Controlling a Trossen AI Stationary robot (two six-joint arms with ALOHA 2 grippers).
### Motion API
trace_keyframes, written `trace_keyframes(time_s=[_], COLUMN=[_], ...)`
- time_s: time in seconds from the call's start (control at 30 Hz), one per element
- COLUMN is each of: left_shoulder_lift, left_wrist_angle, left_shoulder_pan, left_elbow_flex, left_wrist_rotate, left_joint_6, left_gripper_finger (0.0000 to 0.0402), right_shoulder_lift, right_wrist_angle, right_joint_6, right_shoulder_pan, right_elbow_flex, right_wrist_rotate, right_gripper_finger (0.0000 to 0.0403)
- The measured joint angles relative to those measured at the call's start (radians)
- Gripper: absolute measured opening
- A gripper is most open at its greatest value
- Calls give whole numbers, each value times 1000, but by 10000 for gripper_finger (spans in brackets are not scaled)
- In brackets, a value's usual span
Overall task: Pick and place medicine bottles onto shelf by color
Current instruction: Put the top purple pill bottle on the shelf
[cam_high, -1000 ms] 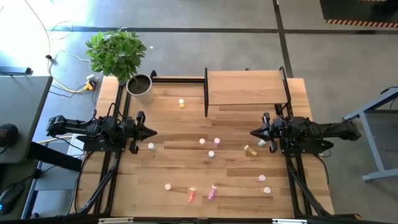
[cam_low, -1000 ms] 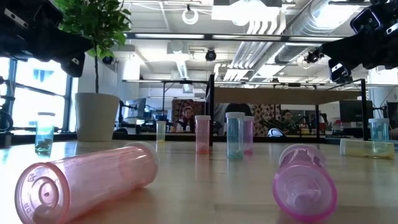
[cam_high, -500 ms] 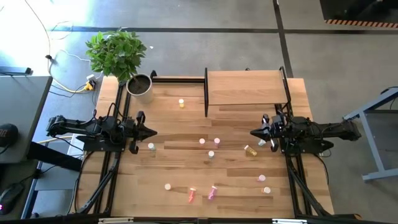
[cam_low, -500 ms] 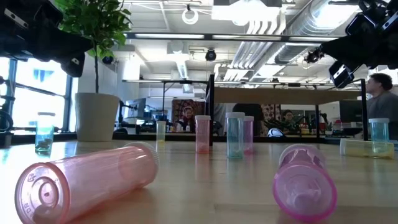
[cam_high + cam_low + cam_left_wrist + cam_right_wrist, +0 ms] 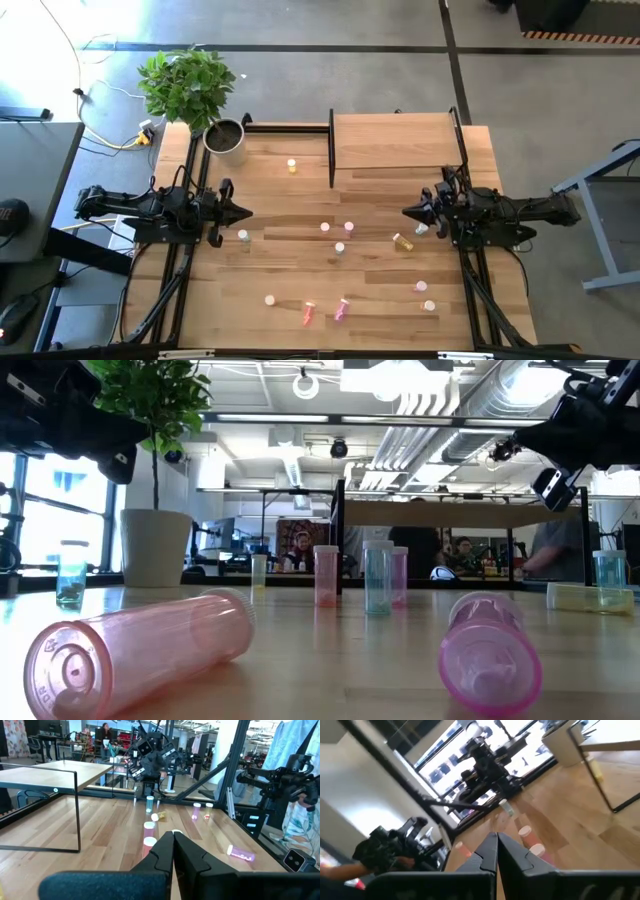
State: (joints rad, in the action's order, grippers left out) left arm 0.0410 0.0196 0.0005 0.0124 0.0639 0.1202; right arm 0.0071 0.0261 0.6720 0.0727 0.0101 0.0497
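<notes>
Several tiny medicine bottles are scattered on the wooden table. A yellow bottle [image 5: 292, 166] stands at the far middle, and two pink bottles [image 5: 325, 228] and a pale bottle [image 5: 339, 248] stand at the centre. A yellow bottle [image 5: 403, 242] lies on its side, and a red-pink bottle [image 5: 308, 313] and a magenta bottle [image 5: 341, 309] lie near the front edge. The shelf [image 5: 395, 140], a light-wood board in a black frame, stands at the far right. My left gripper [image 5: 245, 211] is shut and empty at the table's left, above a pale bottle [image 5: 243, 236]. My right gripper [image 5: 406, 213] is shut and empty at the right, above a pale bottle.
A grey pot [image 5: 227, 140] with a green plant stands at the far left corner. More bottles stand at the near right [image 5: 421, 287] and the near left [image 5: 270, 299]. A pale bottle [image 5: 421, 229] stands right under my right arm. People show in the room beyond the table.
My right gripper has turned a little about its own long axis while staying in place above the table. My left arm and the bottles have kept still.
</notes>
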Motion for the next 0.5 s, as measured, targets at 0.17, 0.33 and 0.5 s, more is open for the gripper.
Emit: trace_keyframes(time_s=[0.17,0.33,0.5], left_shoulder_lift=[0,0,0], left_wrist_angle=[0,0,0], left_shoulder_pan=[0,0,0], left_elbow_flex=[0,0,0], left_wrist_rotate=[0,0,0], left_joint_6=[0,11,34], left_gripper_finger=[1,1,1], right_shoulder_lift=[0,0,0], right_wrist_angle=[5,4,3], right_joint_6=[52,83,88], right_shoulder_pan=[0,0,0], right_elbow_flex=[0,0,0], right_wrist_rotate=[52,49,48], right_gripper_finger=[0,0,0])
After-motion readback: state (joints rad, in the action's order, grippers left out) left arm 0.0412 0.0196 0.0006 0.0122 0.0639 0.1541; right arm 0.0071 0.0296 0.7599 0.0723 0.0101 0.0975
